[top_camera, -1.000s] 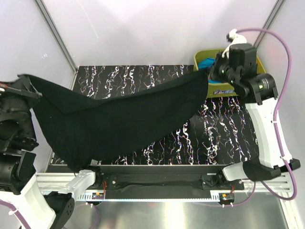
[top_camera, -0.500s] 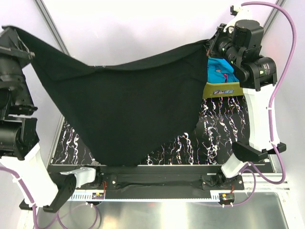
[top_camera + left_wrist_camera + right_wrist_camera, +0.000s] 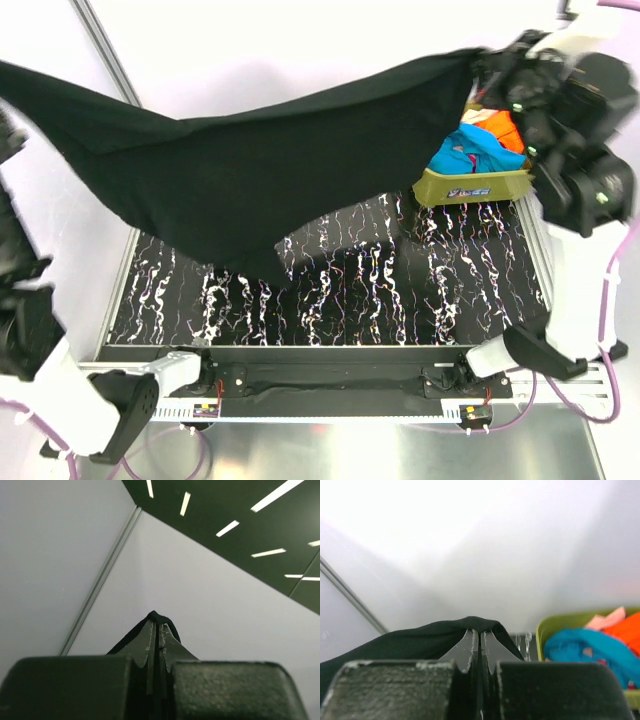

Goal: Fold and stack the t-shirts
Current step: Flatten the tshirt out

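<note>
Well, the black t-shirt (image 3: 250,170) hangs stretched in the air above the table (image 3: 400,290); the left gripper (image 3: 156,630) pinches one end tight, the right gripper (image 3: 479,635) is clamped on the other (a teal tee (image 3: 468,150) and an orange tee (image 3: 502,128) lie bundled in the olive tub (image 3: 470,186)).

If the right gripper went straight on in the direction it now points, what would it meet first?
Beyond the black t-shirt fold it pinches, the right gripper faces the white back wall, probably the first thing met. The olive-green tub sits right of that line. Depth is unclear.
</note>
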Controlling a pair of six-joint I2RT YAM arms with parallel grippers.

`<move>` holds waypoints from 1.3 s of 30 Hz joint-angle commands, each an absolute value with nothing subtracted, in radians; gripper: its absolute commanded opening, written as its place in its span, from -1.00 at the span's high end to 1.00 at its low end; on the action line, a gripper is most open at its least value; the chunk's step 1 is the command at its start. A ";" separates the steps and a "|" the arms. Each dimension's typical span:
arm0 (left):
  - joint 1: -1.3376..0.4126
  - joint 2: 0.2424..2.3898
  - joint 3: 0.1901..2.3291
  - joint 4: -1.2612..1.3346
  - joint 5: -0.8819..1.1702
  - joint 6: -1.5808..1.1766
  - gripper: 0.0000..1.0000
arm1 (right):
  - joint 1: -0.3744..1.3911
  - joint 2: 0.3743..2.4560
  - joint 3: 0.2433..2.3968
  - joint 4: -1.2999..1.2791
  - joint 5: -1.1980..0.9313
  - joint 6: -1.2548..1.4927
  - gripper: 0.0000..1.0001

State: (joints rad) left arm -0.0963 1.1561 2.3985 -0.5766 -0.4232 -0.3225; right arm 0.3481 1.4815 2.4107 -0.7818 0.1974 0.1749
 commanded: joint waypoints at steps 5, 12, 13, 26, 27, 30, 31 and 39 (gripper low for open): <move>-0.198 1.109 2.445 -0.401 -0.518 -0.227 1.00 | 0.344 1.381 2.412 -0.537 0.265 0.092 1.00; -0.252 1.198 2.422 -0.244 -0.572 -0.030 1.00 | 0.342 1.453 2.384 -0.339 0.241 0.005 1.00; -0.252 1.210 2.419 -0.221 -0.572 -0.011 1.00 | 0.342 1.465 2.387 -0.283 0.239 -0.032 1.00; -0.250 1.390 2.488 0.046 -0.565 0.192 1.00 | 0.342 1.686 2.516 -0.117 0.224 -0.112 1.00; -0.250 1.385 2.490 0.051 -0.566 0.196 1.00 | 0.342 1.680 2.510 -0.115 0.224 -0.112 1.00; -0.250 1.358 2.471 0.051 -0.587 0.204 1.00 | 0.344 1.635 2.445 -0.089 0.222 -0.091 1.00; -0.250 1.344 2.459 0.054 -0.586 0.203 1.00 | 0.342 1.620 2.412 -0.080 0.224 -0.071 1.00; -0.252 1.185 2.364 0.003 -0.595 0.150 1.00 | 0.342 1.436 2.249 -0.117 0.202 -0.011 1.00</move>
State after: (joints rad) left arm -0.2489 1.2766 2.3844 -0.0723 -0.5690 0.1673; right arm 0.3481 1.5330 2.2818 -0.1848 0.2096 -0.0437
